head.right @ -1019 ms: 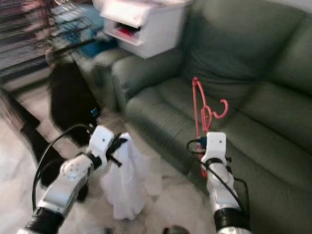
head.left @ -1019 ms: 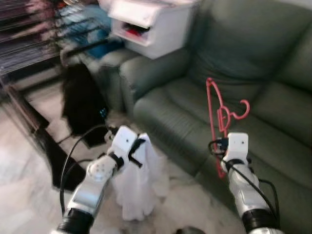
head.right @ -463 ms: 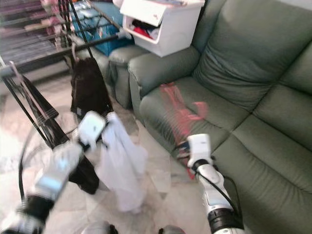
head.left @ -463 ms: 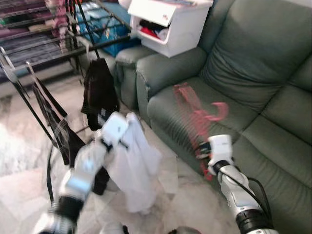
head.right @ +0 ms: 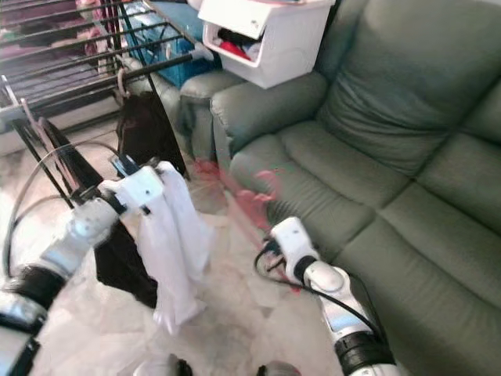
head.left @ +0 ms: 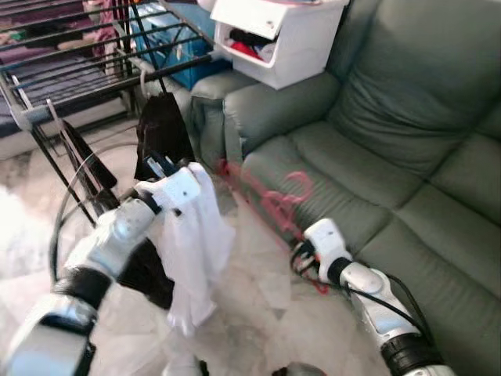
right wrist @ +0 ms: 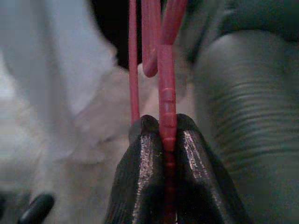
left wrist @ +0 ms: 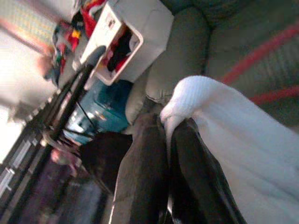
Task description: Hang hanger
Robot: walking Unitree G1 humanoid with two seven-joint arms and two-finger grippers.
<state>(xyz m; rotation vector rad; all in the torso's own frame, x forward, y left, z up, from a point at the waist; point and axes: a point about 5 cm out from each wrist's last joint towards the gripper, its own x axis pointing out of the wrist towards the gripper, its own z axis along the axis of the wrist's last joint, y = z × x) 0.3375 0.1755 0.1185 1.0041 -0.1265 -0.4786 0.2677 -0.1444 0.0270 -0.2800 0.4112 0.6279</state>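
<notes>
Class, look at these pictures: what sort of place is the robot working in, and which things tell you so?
Most likely a home living room used for drying laundry: a green sofa, a clothes drying rack with a dark garment hanging from it, and a white storage box of clothes on the armrest.

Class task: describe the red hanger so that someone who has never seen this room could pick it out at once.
Find the green sofa; in front of its seat the right gripper is shut on the hanger, which slants up toward the white garment held by the left gripper. It is thin red plastic, blurred by motion, the only red thing near the floor.
</notes>
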